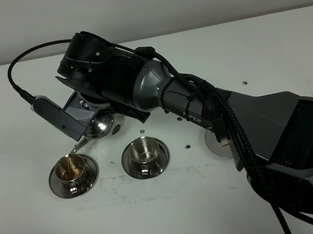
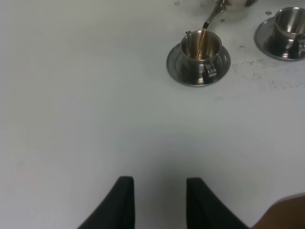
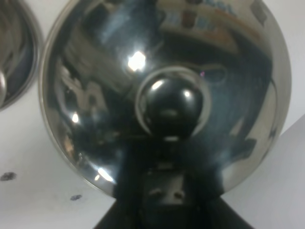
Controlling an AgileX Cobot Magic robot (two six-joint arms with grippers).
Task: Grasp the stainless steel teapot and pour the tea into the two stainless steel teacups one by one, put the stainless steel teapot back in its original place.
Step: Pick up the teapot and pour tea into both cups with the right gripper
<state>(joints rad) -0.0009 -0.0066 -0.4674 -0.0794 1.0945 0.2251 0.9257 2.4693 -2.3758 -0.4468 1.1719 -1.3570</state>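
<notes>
1. My right tool (image 1: 86,114) reaches across the middle of the high view and grips the stainless steel teapot (image 1: 102,126), holding it tilted above the tabletop (image 1: 11,118) with the spout (image 1: 80,145) pointing down
2. A thin brown stream of tea (image 2: 201,40) runs from the spout into the left-hand teacup (image 1: 71,167), which holds brown liquid and sits on its saucer (image 1: 60,187)
3. The right-hand teacup (image 1: 143,151) stands near it on its own saucer, the two saucers apart, and its inside shows only steel
4. A third saucer (image 1: 214,143) lies further to the right, well apart from the cups and partly hidden behind the right arm
5. The right wrist view is filled by the teapot's domed top with the lid knob (image 3: 169,105) in the middle; I cannot make out the finger contact from there
6. My left tool (image 2: 159,205) hangs over bare tabletop with its fingers (image 2: 121,205) set wide and gripping nothing, well apart from the teacup being filled
</notes>
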